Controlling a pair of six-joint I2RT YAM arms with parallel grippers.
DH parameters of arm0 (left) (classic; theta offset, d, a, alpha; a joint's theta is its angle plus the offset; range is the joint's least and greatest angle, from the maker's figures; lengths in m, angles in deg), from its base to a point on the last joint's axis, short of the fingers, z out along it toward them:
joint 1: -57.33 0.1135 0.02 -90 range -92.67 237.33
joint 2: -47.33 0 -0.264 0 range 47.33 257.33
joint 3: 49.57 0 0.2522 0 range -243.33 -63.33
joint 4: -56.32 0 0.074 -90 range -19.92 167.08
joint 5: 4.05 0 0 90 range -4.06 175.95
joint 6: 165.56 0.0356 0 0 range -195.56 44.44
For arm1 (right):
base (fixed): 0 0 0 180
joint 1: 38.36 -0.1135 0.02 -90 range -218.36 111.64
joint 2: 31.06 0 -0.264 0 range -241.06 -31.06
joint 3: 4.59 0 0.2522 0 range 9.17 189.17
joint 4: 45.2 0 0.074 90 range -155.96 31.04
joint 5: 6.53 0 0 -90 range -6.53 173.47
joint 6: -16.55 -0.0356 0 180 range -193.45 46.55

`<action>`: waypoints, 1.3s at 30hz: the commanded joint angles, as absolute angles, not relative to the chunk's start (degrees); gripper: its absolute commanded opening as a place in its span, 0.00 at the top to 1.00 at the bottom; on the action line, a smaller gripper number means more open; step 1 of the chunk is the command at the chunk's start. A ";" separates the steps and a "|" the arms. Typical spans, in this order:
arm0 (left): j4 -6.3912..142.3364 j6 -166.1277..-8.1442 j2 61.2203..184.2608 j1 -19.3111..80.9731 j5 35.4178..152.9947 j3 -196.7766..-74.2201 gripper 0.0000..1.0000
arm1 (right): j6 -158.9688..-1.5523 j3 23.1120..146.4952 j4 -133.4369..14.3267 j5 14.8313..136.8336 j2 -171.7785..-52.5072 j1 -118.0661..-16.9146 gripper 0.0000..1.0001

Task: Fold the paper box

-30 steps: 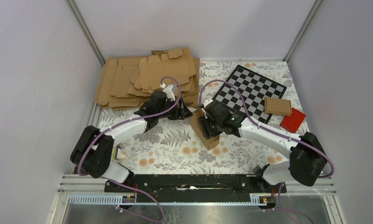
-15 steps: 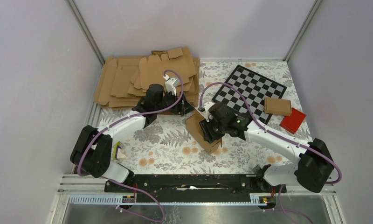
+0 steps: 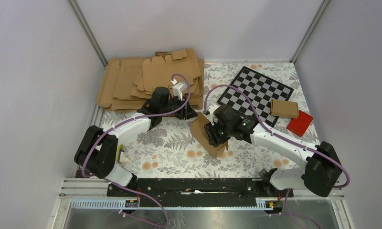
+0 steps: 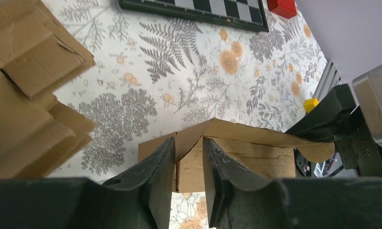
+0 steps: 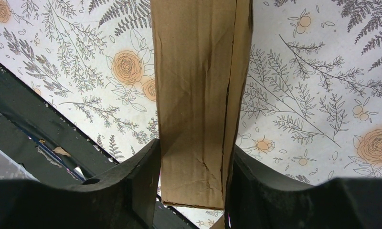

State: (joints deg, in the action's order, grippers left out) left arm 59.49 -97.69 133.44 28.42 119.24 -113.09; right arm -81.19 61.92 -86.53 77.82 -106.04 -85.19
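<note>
The paper box [image 3: 202, 135] is a slim brown carton lying slantwise on the flowered table mat, mid-table. My right gripper [image 3: 217, 135] is shut on it; in the right wrist view both fingers press the sides of the carton [image 5: 194, 71] near its end, the right gripper [image 5: 196, 148] straddling it. My left gripper [image 3: 188, 112] sits at the box's far end. In the left wrist view the raised top flap [image 4: 256, 133] of the carton [image 4: 246, 164] has its corner between the narrowly parted fingers of the left gripper [image 4: 189, 141], with a gap still visible.
A thick stack of brown card sheets [image 3: 132, 83] lies at the back left, just behind the left arm. A checkerboard [image 3: 258, 90] is at the back right, with a small folded carton [image 3: 283, 108] and a red block [image 3: 300, 122] by it. Enclosure walls surround the table.
The left gripper's jaws have narrowed around the box's flap corner and the left wrist has shifted slightly right. The right gripper has kept its hold and turned the box a little.
</note>
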 commanded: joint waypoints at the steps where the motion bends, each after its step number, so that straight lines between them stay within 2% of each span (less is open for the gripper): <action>1: 63.13 -94.96 132.29 26.51 118.07 -115.69 0.73 | -80.68 62.91 -85.91 76.95 -105.48 -85.65 0.48; 4: 67.31 -92.37 132.64 24.01 113.86 -117.25 0.77 | -80.66 63.17 -85.93 76.97 -105.84 -85.64 0.48; 7: 69.94 -90.96 132.62 22.27 109.62 -118.37 0.91 | -80.67 63.40 -85.94 76.97 -106.21 -85.65 0.48; 10: 69.99 -91.06 131.87 21.92 108.10 -118.61 0.97 | -80.77 63.49 -86.01 77.14 -106.66 -85.65 0.48; 26: 71.33 -88.61 130.05 18.78 96.27 -114.70 1.00 | -80.64 63.46 -85.95 78.30 -107.62 -85.65 0.45; 31: 70.30 -88.30 128.99 18.75 95.47 -112.49 1.00 | -81.20 62.97 -86.02 81.01 -107.13 -85.64 0.28; 35: 67.86 -87.98 127.46 18.66 95.42 -110.34 1.00 | -81.02 62.40 -86.00 82.01 -106.04 -85.60 0.24; 39: 66.10 -87.46 126.09 18.13 95.76 -108.27 1.00 | -80.88 62.09 -86.03 83.16 -105.41 -85.62 0.26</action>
State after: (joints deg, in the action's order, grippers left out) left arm 68.38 -88.83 128.41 18.63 97.47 -110.59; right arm -81.19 61.92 -86.71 80.69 -107.20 -85.19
